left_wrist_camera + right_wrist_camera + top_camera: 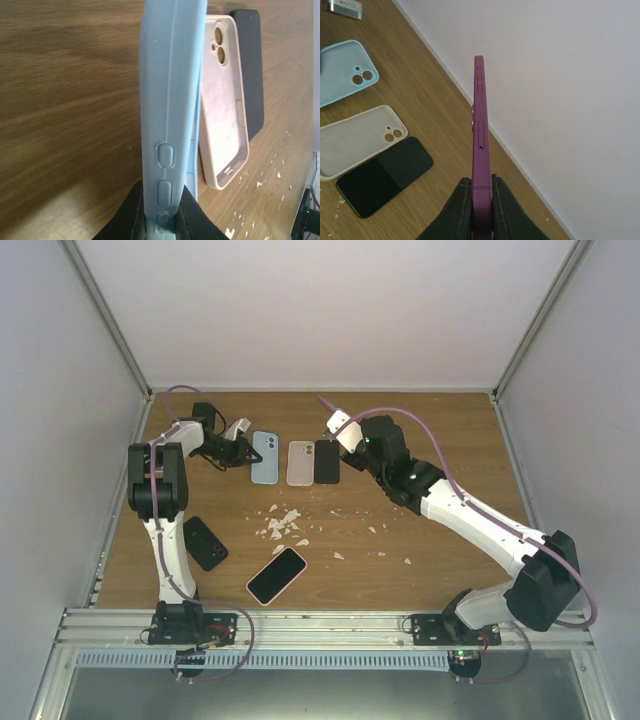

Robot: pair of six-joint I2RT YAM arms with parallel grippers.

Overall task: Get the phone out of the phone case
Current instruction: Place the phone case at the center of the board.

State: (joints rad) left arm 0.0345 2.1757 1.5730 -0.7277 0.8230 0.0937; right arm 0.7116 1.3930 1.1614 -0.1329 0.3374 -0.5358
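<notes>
The light blue phone case (265,457) lies on the wood table, its hollow side with the camera cut-out up (342,70). My left gripper (164,220) is shut on the case's side wall (170,100), the one with the moulded buttons, from the case's left (240,445). The purple phone (480,125) is bare and seen edge-on, raised above the table near the back wall. My right gripper (482,200) is shut on its lower end, right of the row of cases (338,432). Phone and blue case are apart.
A beige empty case (300,462) and a black phone (326,462) lie side by side right of the blue case. A black phone (205,542) and a pink-cased phone (277,575) lie nearer the front. White flecks (285,523) are scattered mid-table.
</notes>
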